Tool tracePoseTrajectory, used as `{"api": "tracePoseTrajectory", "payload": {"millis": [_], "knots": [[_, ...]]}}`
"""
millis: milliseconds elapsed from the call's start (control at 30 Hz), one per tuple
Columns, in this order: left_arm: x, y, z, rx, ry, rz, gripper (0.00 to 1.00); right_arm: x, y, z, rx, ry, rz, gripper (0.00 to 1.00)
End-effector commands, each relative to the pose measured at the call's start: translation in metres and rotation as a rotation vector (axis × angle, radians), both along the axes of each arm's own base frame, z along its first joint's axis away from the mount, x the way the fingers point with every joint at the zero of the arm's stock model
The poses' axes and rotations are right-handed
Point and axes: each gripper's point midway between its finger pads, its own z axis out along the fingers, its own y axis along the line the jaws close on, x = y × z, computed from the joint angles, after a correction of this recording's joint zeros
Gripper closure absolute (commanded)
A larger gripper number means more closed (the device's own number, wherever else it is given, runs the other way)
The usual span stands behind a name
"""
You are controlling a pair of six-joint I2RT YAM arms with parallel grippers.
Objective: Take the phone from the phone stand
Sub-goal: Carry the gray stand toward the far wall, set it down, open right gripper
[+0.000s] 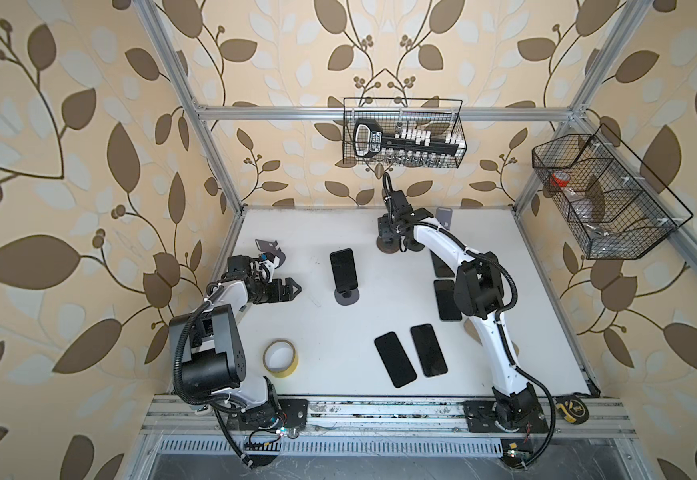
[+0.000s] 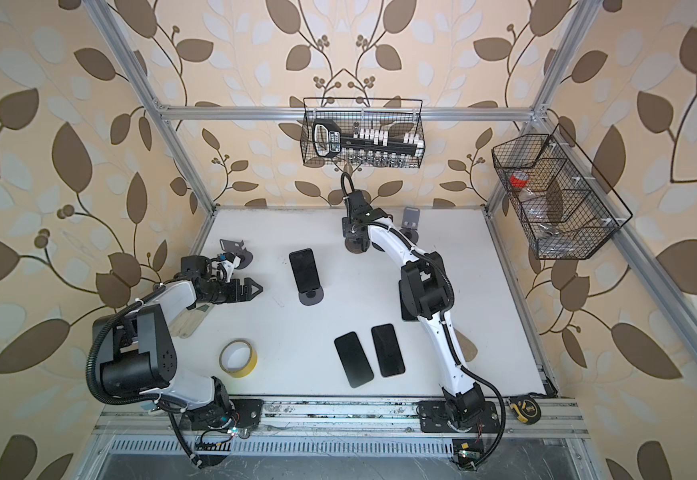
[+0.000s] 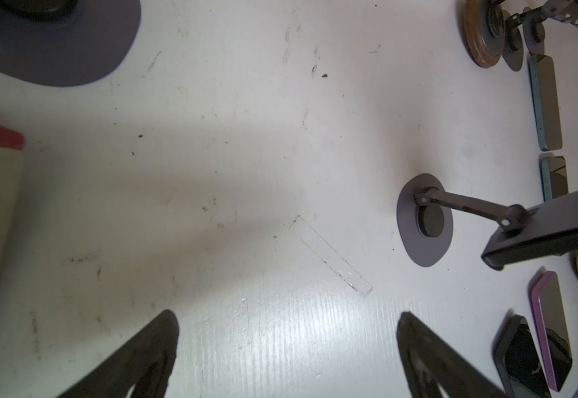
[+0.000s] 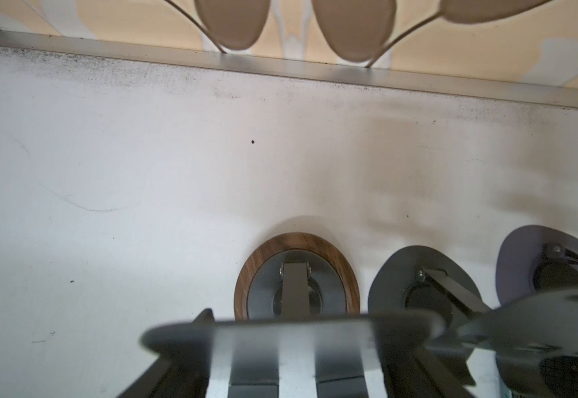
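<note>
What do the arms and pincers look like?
Left arm and right arm: white shells, black joint housings, black corrugated cable conduit running alongside. Left pincer: black, with triangular fingers. Right pincer: black too.

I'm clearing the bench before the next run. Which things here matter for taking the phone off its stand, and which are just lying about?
For the job:
phone; phone stand; right pincer.

Lying about:
tape roll; flat phones; tape measure; wire basket.
</note>
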Motion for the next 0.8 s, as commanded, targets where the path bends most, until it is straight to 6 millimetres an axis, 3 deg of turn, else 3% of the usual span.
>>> {"api": "tracePoseTrajectory", "payload": {"millis": [0, 233, 400, 767], "knots": [[0.005, 0.002, 0.012, -0.009, -0.038, -0.012, 0.01, 0.007, 0.003, 0.011, 0.009, -0.025, 0.027, 0.26], [0.005, 0.002, 0.015, -0.003, -0.050, -0.015, 0.01, 0.001, -0.001, 0.007, -0.018, -0.004, 0.038, 0.22], [0.004, 0.001, 0.014, -0.012, -0.043, -0.019, 0.01, -0.003, 0.000, 0.031, 0.004, -0.024, 0.052, 0.18], [0.004, -0.001, 0.016, -0.015, -0.051, -0.028, 0.01, -0.047, 0.006, 0.077, 0.060, -0.042, 0.087, 0.13]]}}
